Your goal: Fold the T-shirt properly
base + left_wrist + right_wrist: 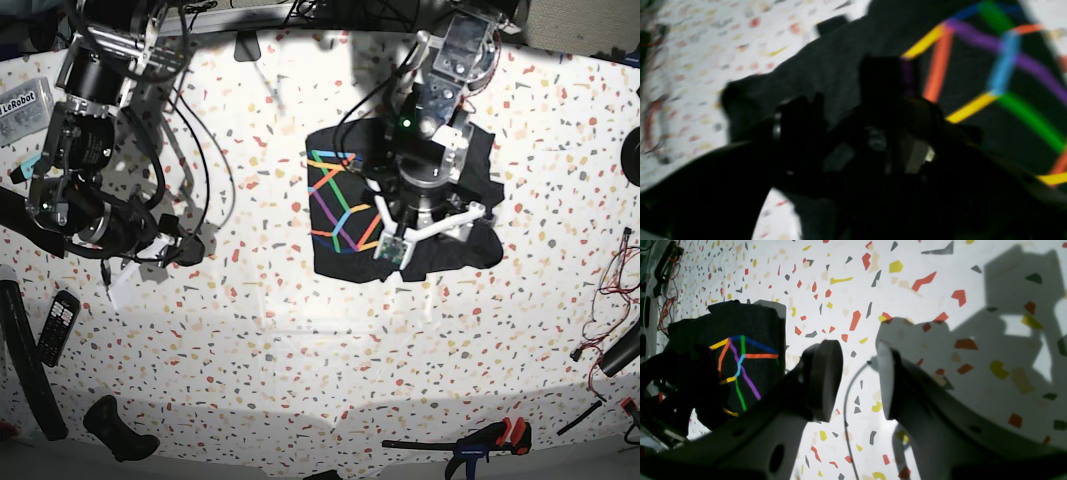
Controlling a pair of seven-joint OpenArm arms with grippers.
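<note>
Charcoal T-shirt lies bunched mid-table, directly under my left gripper, whose jaws stand part-open with nothing clearly held (wrist view is blurred). My right gripper hangs part-open and empty, well off to the side.

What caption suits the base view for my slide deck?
Left arm's open jaws over the partly folded T-shirt on the speckled table; right arm off to the side.
</note>
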